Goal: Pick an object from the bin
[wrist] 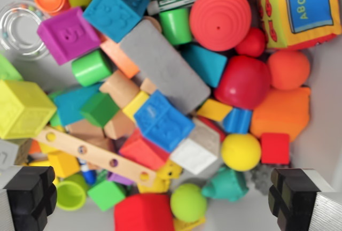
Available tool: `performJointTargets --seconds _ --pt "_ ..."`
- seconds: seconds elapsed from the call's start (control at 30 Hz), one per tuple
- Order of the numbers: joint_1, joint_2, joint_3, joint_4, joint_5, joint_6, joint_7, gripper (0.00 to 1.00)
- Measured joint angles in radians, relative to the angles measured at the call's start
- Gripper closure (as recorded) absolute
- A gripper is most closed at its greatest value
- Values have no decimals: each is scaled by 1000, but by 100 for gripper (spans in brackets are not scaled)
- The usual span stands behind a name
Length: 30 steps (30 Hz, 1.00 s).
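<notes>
The wrist view looks straight down into a bin (326, 81) heaped with toys. A grey block (163, 65) lies diagonally in the middle, with a blue embossed cube (163, 121) just below it. Near them are a red ribbed dome (220, 18), a dark red rounded block (243, 82), a yellow ball (241, 152) and a green ball (188, 202). My gripper (160, 201) is open, its two black fingertips (29, 196) at the bottom corners, wide apart, above the pile and holding nothing.
A purple cube (68, 34), a teal cube (116, 5), a yellow-green cube (21, 108) and a fabric ABC block (302, 9) crowd the pile. A wooden strip with holes (96, 156) lies at lower left. A clear ring rattle (18, 28) sits at upper left.
</notes>
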Motion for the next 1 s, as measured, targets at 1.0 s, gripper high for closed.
performJointTargets --seconds 1.0 --pt "6 16 5 -19 0 32 -12 0"
